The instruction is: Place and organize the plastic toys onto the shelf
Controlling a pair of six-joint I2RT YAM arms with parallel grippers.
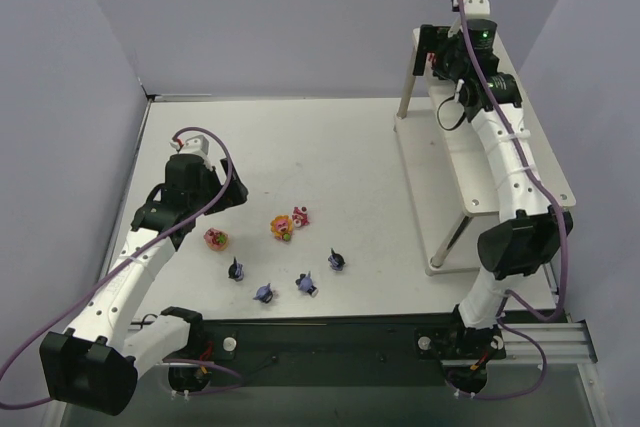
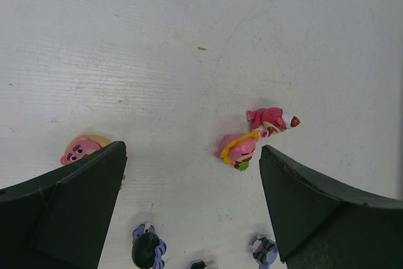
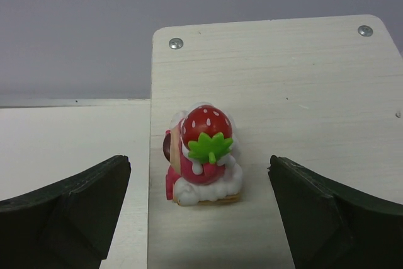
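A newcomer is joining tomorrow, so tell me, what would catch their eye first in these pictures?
A strawberry-topped toy stands alone on the top board of the shelf, near one edge. Down on the white table, three bright toys and four dark ones lie scattered in a loose cluster toward the near edge.

Bare shelf board (image 3: 302,92) surrounds the strawberry toy (image 3: 204,155) standing between the right fingers (image 3: 69,209), touching neither.
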